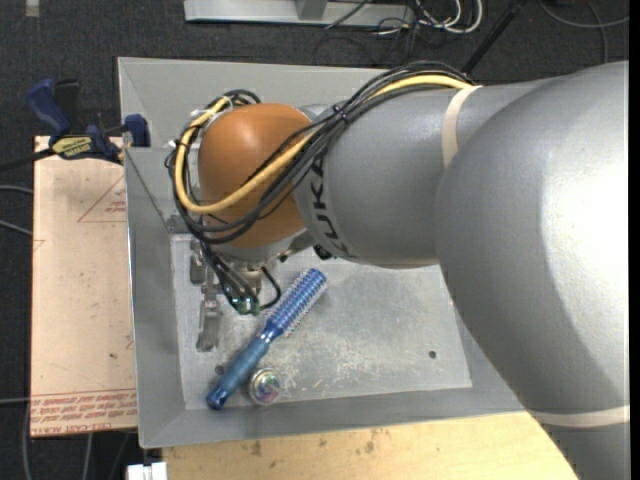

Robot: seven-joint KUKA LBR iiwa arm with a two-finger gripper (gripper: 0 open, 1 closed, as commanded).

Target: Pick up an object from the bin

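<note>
Left of the blue tool (268, 336), laid diagonally, ribbed end upper-right, the hand (211, 310) is seen; its opening cannot be told.

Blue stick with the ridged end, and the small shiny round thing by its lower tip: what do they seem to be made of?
The long blue stick with a ridged head looks like plastic: even colour, soft sheen, moulded ridges. The small shiny round piece looks like metal, perhaps foil, from its bright glints; too small to be sure.
</note>
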